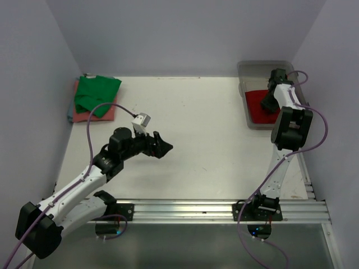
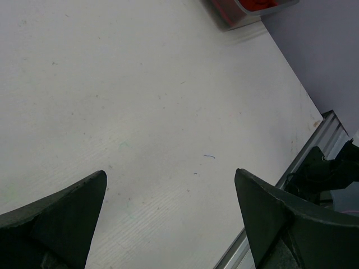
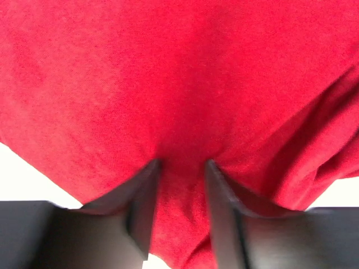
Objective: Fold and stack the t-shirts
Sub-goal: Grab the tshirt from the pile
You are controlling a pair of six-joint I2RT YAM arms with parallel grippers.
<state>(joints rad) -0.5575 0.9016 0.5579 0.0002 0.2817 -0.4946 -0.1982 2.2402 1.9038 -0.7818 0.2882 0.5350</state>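
White surface (image 1: pixel 213 129) with clear tub (image 1: pixel 263 63): inside the tub, the right end effector (image 3: pixel 182 165) is closing on the red t-shirt (image 3: pixel 168 73) lying beneath it, while the left end effector (image 2: pixel 171 172) hangs released, well apart from the tub.

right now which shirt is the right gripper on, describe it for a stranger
At the far right corner of the table sits a clear plastic tub. The red shirt lies inside it, the right gripper closing on it. It is the only shirt in the tub; the green shirt and pink shirt lie far left.
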